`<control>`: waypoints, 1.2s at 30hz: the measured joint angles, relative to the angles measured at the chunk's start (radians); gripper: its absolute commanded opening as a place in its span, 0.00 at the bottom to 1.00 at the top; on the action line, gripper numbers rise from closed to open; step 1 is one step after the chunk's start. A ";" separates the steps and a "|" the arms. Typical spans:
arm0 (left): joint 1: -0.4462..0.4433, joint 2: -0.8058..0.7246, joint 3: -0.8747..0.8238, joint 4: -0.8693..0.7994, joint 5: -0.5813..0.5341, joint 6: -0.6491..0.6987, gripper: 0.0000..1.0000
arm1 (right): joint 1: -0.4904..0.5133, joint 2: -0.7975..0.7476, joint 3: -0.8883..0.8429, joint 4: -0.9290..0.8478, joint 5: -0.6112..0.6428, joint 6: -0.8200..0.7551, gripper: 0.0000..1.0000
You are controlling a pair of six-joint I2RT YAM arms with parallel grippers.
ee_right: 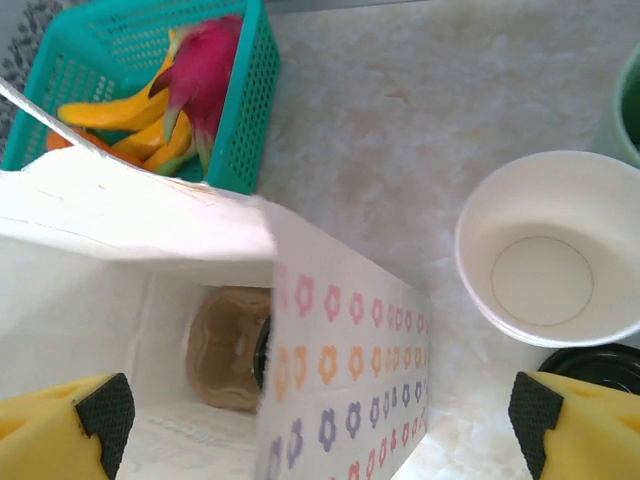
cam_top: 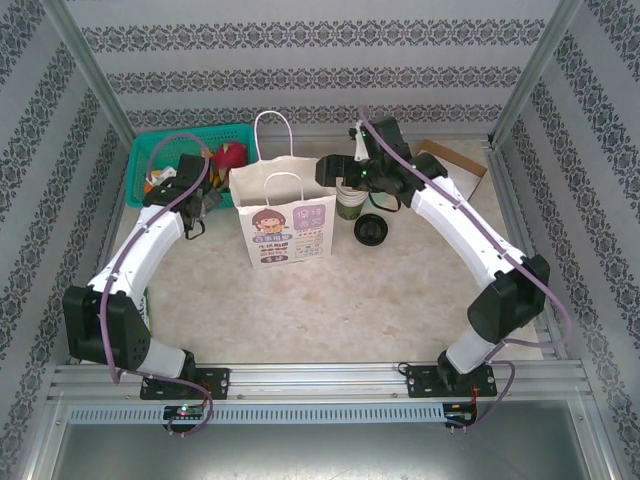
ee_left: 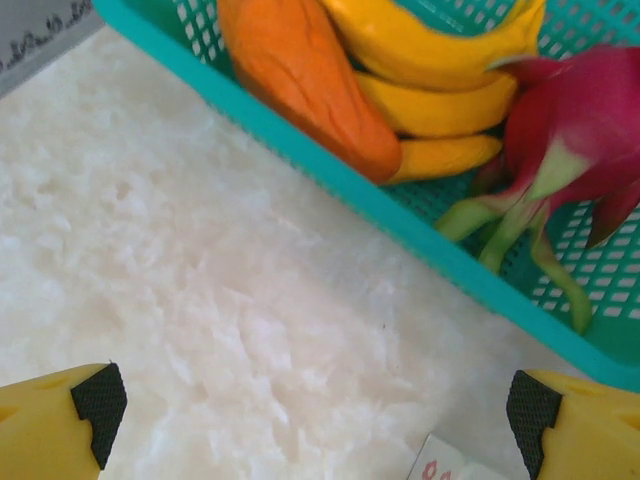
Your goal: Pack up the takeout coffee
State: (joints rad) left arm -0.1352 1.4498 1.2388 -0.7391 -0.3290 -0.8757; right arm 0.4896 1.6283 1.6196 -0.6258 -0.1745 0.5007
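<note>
Far-left corner of the worktop [ee_left: 200, 300]: basket [ee_right: 250, 110], teal rigid plastic mesh, holding bananas [ee_left: 440, 90] and a dragon fruit [ee_left: 580, 120].

Left gripper [ee_left: 315, 400]: over bare worktop just beside the basket's near wall. Jaws spread wide, nothing in them.

Bag [cam_top: 285, 225]: stands upright mid-worktop, toward the far edge. White paper, thin and floppy, with twisted loop handles, a cartoon print on the front and a flower print on the side. Mouth is open. A brown insert [ee_right: 225, 345] sits at the bottom and looks like moulded pulp, but I can't confirm that.

Right gripper [ee_right: 320, 415]: above the right side of the bag's mouth. Jaws fully apart, empty.

Cups [ee_right: 545, 265]: cream paper, round, open top, just right of the bag. Tumbler [ee_right: 630, 110]: pale green, beside them on the far side.

Coffee [cam_top: 372, 230]: inside the bag, in the brown insert. It's already packed. The round black lid faces up.

Handling estimate for the coffee:
- The paper wall is light and crushes if squeezed hard.
- The plastic lid is slick and probably only pressed on, so don't lift by it.
- Grip the body just under the lid rim with a moderate squeeze.
- Keep it upright, since it may hold liquid.
- The bag wall will give if bumped, so go in through the middle of the mouth.

Box [cam_top: 450, 160]: brown cardboard, far-right corner.
</note>
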 measured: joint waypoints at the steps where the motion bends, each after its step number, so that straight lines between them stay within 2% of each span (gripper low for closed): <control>1: 0.000 0.007 -0.005 -0.004 0.019 -0.005 1.00 | -0.003 -0.011 -0.028 0.027 0.000 0.016 0.98; 7: 0.000 0.093 -0.007 -0.002 0.143 -0.023 1.00 | -0.002 -0.034 -0.172 0.185 -0.075 0.080 0.98; 14: -0.005 0.181 -0.006 0.011 0.237 -0.023 1.00 | 0.019 -0.038 -0.184 0.274 -0.171 0.105 0.98; 24: -0.023 0.241 0.057 0.032 0.278 -0.023 1.00 | 0.016 -0.087 -0.222 0.293 -0.232 0.102 0.98; 36: -0.087 0.255 0.063 0.027 0.290 -0.054 1.00 | -0.035 -0.142 -0.241 0.292 -0.189 0.098 0.98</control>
State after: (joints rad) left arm -0.2218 1.7050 1.3022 -0.7124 -0.0395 -0.9295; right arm 0.4549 1.4868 1.3785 -0.3336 -0.3637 0.5987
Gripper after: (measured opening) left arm 0.994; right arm 0.980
